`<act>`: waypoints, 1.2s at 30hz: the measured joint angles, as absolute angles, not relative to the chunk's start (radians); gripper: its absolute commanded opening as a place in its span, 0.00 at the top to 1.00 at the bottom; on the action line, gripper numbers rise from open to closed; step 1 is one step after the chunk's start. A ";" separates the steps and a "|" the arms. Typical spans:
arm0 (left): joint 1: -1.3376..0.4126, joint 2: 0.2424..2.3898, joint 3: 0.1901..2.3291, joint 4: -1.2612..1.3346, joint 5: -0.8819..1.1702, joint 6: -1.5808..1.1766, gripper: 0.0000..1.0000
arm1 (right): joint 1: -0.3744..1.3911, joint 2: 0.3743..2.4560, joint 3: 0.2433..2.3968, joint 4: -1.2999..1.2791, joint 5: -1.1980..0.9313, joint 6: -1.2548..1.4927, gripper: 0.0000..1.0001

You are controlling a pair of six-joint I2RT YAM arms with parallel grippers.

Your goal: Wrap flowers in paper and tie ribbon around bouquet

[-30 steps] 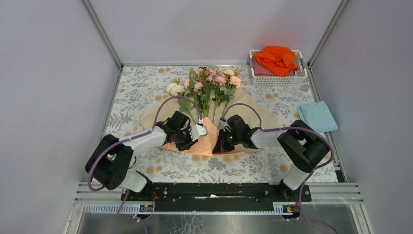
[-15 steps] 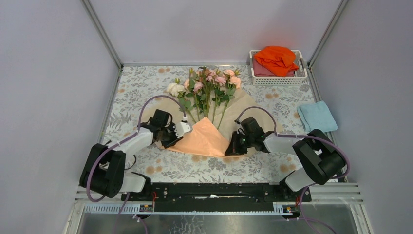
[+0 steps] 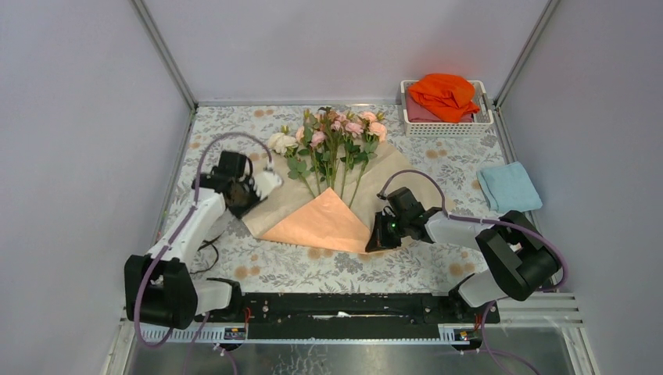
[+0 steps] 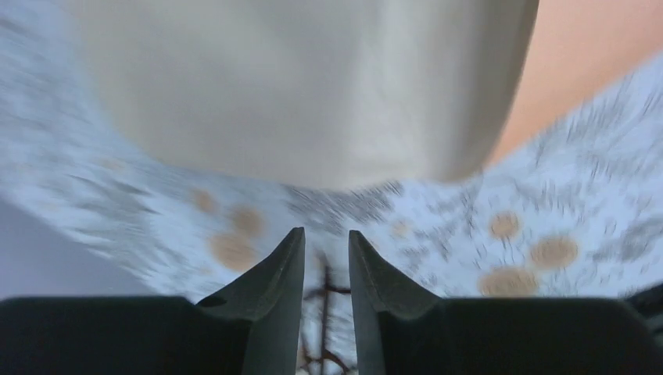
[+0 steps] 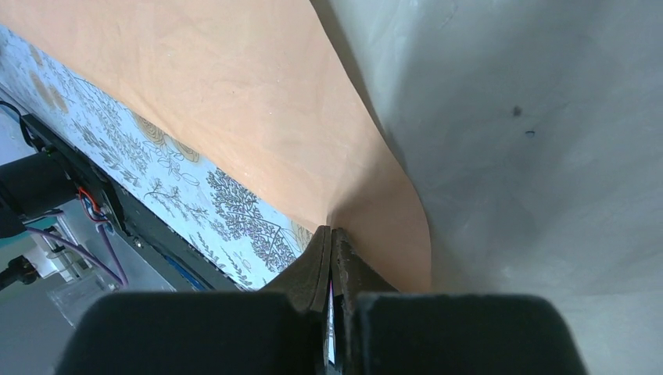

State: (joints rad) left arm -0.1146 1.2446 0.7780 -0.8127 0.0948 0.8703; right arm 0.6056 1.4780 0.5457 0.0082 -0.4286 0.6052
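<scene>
The flowers (image 3: 332, 139), pink and cream blooms on green stems, lie on the tan face of the paper (image 3: 274, 205) at mid-table. The paper's near part is folded over as a flat peach triangle (image 3: 324, 223) across the stem ends. My right gripper (image 3: 377, 237) is shut on the paper's edge at that flap's right corner; the pinch (image 5: 330, 232) shows in the right wrist view. My left gripper (image 3: 249, 199) hangs open and empty off the paper's left edge, with table covering showing between its fingertips (image 4: 326, 234). The brown ribbon lies on the table at the left, near my left arm. No bouquet cone shows.
A white basket (image 3: 446, 129) with a bright orange cloth (image 3: 444, 94) stands at the back right. A light blue cloth (image 3: 510, 186) lies at the right edge. Floral table covering (image 3: 234, 133) shows left of the paper. Grey walls enclose three sides.
My left gripper has pulled away from the peach flap, up and to the left. My right gripper has shifted right, still pinching the paper. The flap now lies flat.
</scene>
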 measured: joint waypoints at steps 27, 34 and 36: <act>-0.659 1.745 0.957 -0.189 0.366 -0.004 0.58 | 0.606 1.374 0.562 -0.181 -0.247 0.587 0.87; -0.659 1.754 0.957 -0.176 0.367 -0.018 0.58 | 0.606 1.292 0.572 -0.371 -0.118 0.577 0.84; -0.659 1.757 0.957 -0.174 0.368 -0.019 0.58 | 0.606 1.244 0.572 -0.438 -0.075 0.584 0.80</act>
State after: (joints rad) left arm -0.6586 1.7565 0.9565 -0.1738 0.3676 -0.0185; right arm 0.6056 1.2438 0.5724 -0.4381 -0.0753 0.5842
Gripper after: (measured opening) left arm 0.418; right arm 0.150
